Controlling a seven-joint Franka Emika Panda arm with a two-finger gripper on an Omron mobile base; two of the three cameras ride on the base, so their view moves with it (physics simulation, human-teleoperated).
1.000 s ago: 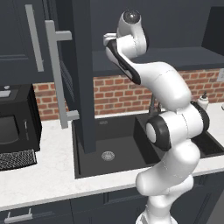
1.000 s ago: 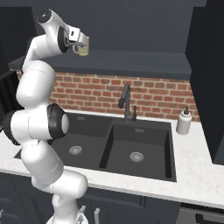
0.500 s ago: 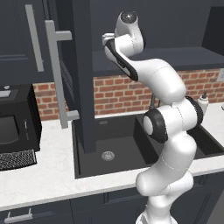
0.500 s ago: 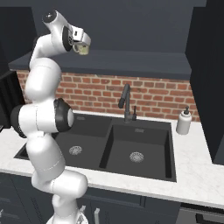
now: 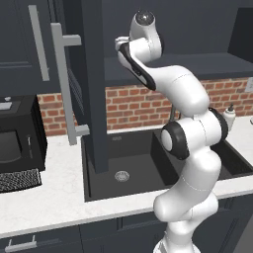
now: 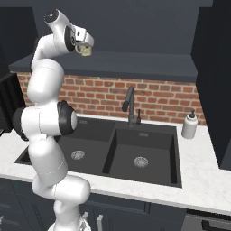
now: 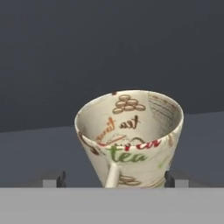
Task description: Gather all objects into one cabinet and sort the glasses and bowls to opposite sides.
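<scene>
The gripper (image 7: 113,179) has its fingers spread wide on either side of the cup (image 7: 129,138); whether they press on it I cannot tell. The cup is cream with printed tea lettering and sits just ahead of the fingers. In the right base view the cup (image 6: 86,51) sits at the cabinet (image 6: 135,27) shelf, above the sink (image 6: 140,153).

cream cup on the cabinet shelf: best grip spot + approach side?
Take the cream cup across its body below the rim, fingers on opposite walls, coming straight in from the cabinet's open front as the gripper is lined up now. The cup narrows toward its base, so a grip under the wide rim should resist slipping. Its handle faces the camera; keep the fingers either side of it.
</scene>
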